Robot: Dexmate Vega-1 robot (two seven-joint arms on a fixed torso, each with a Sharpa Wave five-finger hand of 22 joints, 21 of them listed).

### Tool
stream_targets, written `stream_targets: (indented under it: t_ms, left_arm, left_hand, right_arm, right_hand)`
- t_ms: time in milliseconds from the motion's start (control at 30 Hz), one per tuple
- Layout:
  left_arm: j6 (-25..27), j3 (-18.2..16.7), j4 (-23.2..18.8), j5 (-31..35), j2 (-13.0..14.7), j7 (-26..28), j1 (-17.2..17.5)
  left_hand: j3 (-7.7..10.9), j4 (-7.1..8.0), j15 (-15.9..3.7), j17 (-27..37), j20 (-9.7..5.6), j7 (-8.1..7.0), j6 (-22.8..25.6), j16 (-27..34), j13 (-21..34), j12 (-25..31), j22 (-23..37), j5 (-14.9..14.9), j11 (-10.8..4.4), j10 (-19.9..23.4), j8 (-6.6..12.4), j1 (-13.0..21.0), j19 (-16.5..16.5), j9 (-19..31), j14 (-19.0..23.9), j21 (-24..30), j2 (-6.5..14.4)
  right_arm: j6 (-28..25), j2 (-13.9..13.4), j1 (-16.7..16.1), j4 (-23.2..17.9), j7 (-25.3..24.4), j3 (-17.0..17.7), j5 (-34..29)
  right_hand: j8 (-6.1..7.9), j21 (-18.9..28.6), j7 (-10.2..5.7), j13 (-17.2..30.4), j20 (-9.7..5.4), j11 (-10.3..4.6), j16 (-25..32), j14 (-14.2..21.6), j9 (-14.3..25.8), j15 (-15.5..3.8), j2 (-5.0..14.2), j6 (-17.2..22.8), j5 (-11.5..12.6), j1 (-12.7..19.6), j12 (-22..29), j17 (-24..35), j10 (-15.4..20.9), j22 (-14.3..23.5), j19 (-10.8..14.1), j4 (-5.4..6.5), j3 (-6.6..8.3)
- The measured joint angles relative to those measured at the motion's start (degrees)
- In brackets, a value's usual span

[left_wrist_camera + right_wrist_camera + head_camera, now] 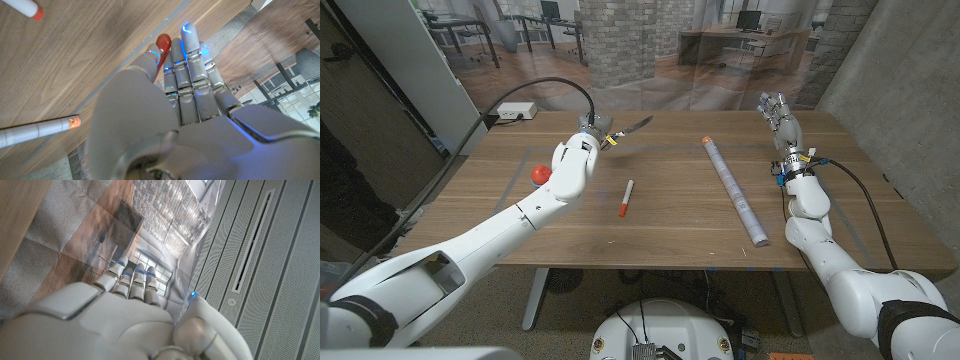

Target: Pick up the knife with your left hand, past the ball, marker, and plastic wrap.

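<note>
I am holding the knife [630,128] in my left hand [588,136], near the table's [670,230] far edge and left of its middle; my fingers [192,65] are closing around the red handle while the blade is sticking out toward the table's middle, raised off the wood. The ball [540,174] is sitting beside my left forearm near the left edge, the marker [625,198] is lying nearer the front, and the plastic wrap [732,187] is lying right of centre. My right hand [779,113] is standing at the far right corner, fingers upright and apart, holding nothing.
</note>
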Motion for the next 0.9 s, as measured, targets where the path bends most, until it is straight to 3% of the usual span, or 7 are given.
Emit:
stream_targets:
  t_ms: [633,733,900]
  left_arm:
    - [-2.06,-1.42,-0.69,-2.68,0.82,5.07,0.56]
    - [-2.89,-1.89,0.28,-3.60,1.08,6.25,0.16]
    - [-4.00,-2.06,0.82,-4.80,1.20,7.71,-0.19]
  left_hand:
    - [0.01,0.01,-0.57,0.68,0.00,-0.53,1.13,-0.43,1.19,-0.09,0.00,0.00,-0.52,0.74,-0.73,-0.28,0.01,-0.03,0.82,0.44,-0.28]
    - [0.22,-0.09,-2.35,0.68,-0.01,-1.67,2.25,-0.44,0.92,0.07,0.02,0.06,-2.21,2.43,-1.07,0.36,0.01,-0.18,2.52,0.56,-0.91]
    - [0.22,-0.09,-2.66,0.95,-0.01,-1.86,2.43,-0.44,0.95,0.12,0.02,0.08,-2.55,2.78,-1.06,0.39,0.01,-0.18,2.83,0.74,-0.94]
  right_arm:
    - [-2.43,-3.35,-4.69,-8.50,-7.00,-5.55,-0.07]
    - [-3.25,-3.68,-5.17,-9.42,-9.12,-6.15,-0.60]
    - [-4.13,-4.19,-5.91,-10.84,-11.72,-7.04,-1.37]
  right_hand:
    - [0.00,0.00,0.00,0.00,0.00,0.00,0.00,0.00,0.00,0.00,0.00,0.00,-0.01,0.00,0.00,0.00,0.00,0.00,0.00,0.00,0.00]
    - [0.00,0.00,0.00,0.00,0.00,0.00,0.00,0.00,0.00,0.00,0.00,-0.01,-0.01,0.00,0.00,0.00,0.00,0.00,0.00,0.00,0.00]
    - [0.00,0.00,0.00,0.00,0.00,0.00,0.00,0.00,0.00,0.00,0.00,-0.01,-0.01,0.00,0.00,0.00,0.00,0.00,0.00,-0.17,-0.17]
